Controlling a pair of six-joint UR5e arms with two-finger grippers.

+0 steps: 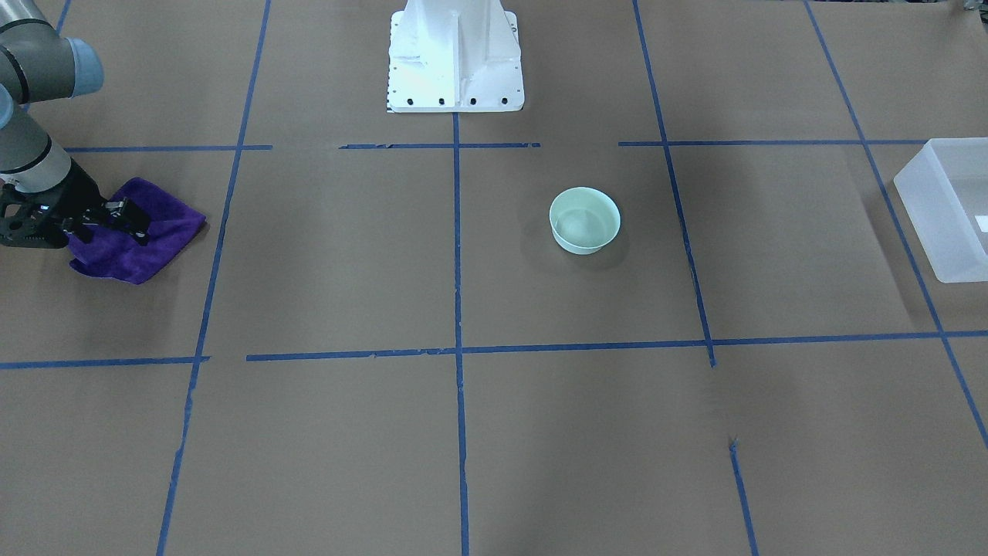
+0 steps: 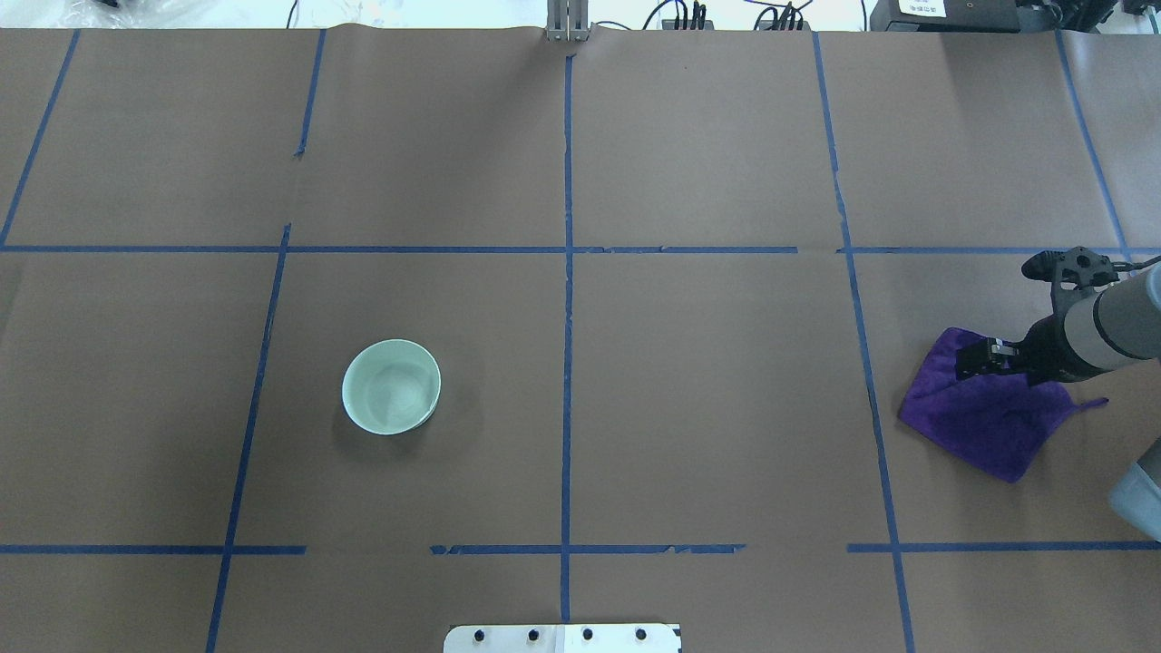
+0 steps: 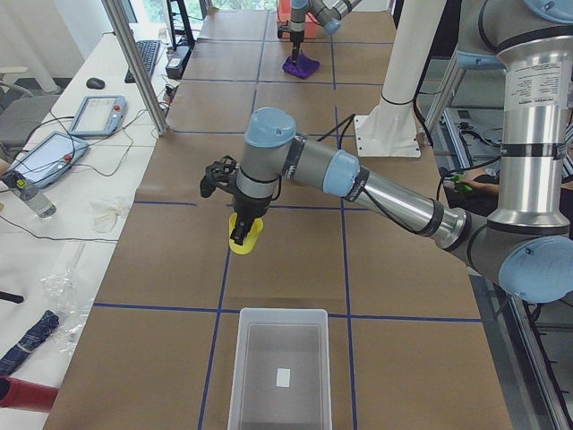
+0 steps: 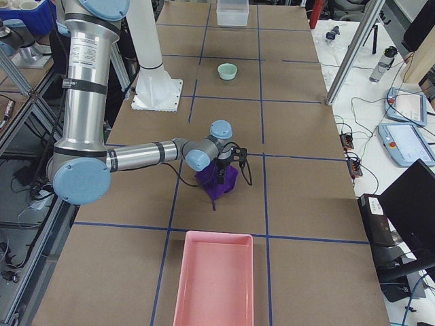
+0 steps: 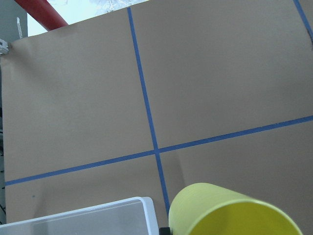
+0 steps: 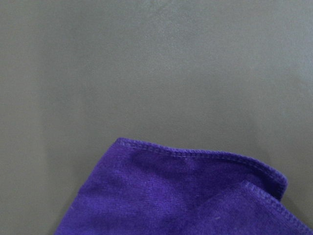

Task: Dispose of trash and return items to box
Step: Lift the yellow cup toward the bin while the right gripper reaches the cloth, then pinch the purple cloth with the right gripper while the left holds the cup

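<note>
My left gripper [image 3: 243, 224] shows only in the exterior left view. It holds the yellow cup [image 3: 244, 236] tilted above the table, just short of the frosted-white box [image 3: 279, 367]. The left wrist view has the cup [image 5: 230, 210] close up, above the box corner [image 5: 88, 220]. The mint-green bowl [image 1: 584, 220] stands alone mid-table and also shows in the overhead view [image 2: 391, 387]. My right gripper [image 1: 131, 220] is low over a purple cloth [image 1: 131, 259], its fingers apart at the cloth's edge [image 2: 970, 360].
A pink tray [image 4: 214, 282] lies at the table's right end, near the cloth [image 4: 216, 185]. The white robot base [image 1: 455, 62] stands at the table's back middle. The box [image 1: 945, 208] sits at the left end. Blue tape lines cross the brown table.
</note>
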